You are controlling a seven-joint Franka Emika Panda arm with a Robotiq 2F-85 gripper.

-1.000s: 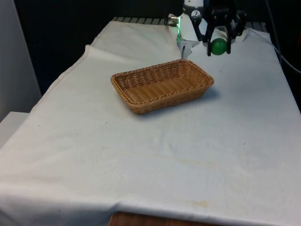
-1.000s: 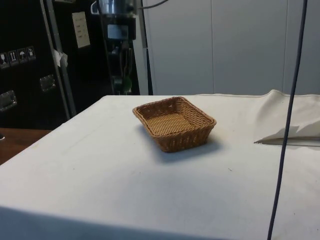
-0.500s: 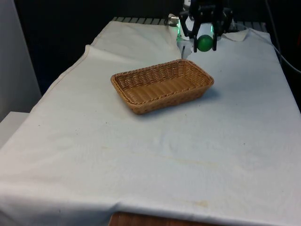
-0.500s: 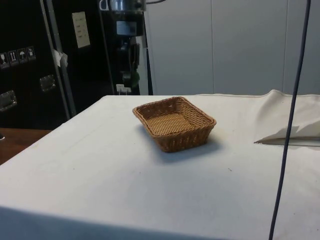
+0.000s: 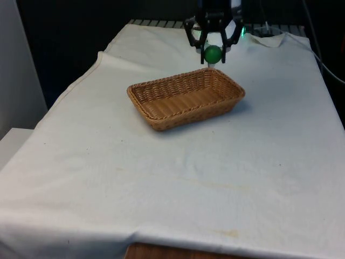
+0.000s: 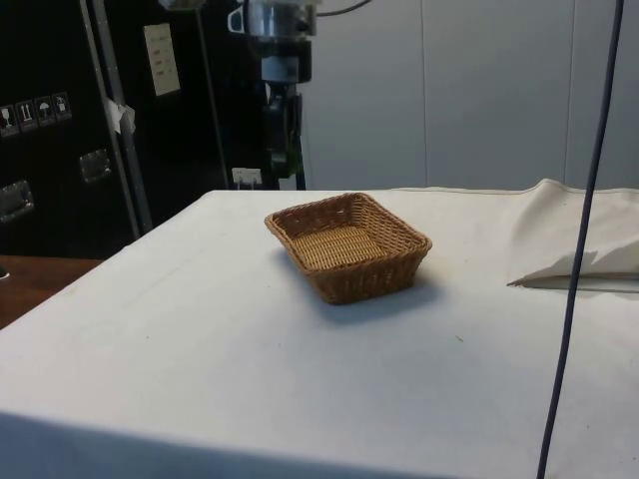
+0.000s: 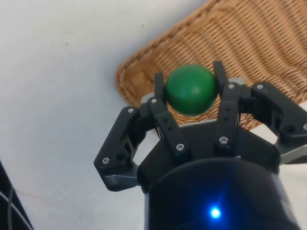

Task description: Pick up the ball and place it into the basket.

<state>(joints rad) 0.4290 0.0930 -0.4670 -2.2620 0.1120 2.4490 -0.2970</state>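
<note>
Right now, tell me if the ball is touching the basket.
Apart. In the front view the green ball, clamped in the gripper, hangs above the basket near its far rim, with white cloth visible between them.

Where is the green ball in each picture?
Front view: the green ball is near the top, held in the gripper above the far end of the basket.
Side view: a sliver of the ball shows at the gripper's tip, up and behind the basket.
Wrist view: the ball sits between the jaws, over the basket's corner.
Shared landmark: the basket.
</note>
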